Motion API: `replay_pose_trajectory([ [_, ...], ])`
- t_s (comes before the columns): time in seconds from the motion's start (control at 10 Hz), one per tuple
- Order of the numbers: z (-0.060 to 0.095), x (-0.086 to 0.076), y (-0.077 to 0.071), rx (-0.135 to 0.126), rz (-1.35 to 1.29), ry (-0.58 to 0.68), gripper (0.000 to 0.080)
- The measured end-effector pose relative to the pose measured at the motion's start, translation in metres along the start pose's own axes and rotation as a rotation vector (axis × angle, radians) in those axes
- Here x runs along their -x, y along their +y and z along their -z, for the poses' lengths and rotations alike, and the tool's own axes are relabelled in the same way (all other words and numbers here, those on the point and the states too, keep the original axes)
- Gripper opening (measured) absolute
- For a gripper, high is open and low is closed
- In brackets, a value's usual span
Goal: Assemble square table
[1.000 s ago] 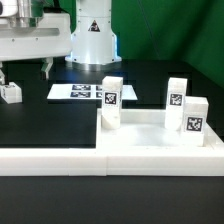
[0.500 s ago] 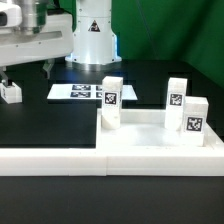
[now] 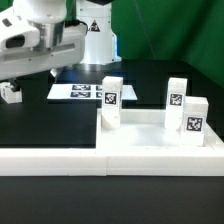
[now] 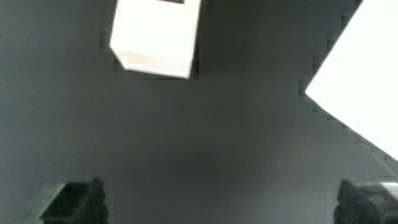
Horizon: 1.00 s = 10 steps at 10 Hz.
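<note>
The square table's slab lies at the exterior view's right with three white tagged legs standing upright on it: one at its left corner, two at its right. A fourth leg lies loose on the black table at the far left. My gripper hangs open and empty above the table, just right of that loose leg. In the wrist view the fingers stand wide apart with nothing between them, my gripper over bare dark table, and the loose leg lies ahead.
The marker board lies behind the slab, under the arm; a flat white area in the wrist view looks like its edge. A long low white border wall runs along the front. The robot base stands at the back.
The arm's hand has swung and tilted, now larger in the exterior view, over the spot between the loose leg and the marker board. The parts have not moved.
</note>
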<state>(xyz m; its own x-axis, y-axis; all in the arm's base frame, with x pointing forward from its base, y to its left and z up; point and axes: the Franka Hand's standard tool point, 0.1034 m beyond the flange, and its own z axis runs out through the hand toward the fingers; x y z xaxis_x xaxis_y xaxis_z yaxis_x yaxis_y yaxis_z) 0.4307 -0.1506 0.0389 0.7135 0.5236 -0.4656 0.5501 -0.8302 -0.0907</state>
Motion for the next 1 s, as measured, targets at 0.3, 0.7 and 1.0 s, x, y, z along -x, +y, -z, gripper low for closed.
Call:
replay_pose_trajectory([
  [0.3,-0.006,0.036,0.016,-0.009,0.048,-0.21,0.0649],
  [0.7,-0.017,0.04,0.021,-0.02,0.058,-0.273,0.0649],
  [1.0,-0.025,0.038,0.018,0.006,-0.049,-0.255,0.0649],
])
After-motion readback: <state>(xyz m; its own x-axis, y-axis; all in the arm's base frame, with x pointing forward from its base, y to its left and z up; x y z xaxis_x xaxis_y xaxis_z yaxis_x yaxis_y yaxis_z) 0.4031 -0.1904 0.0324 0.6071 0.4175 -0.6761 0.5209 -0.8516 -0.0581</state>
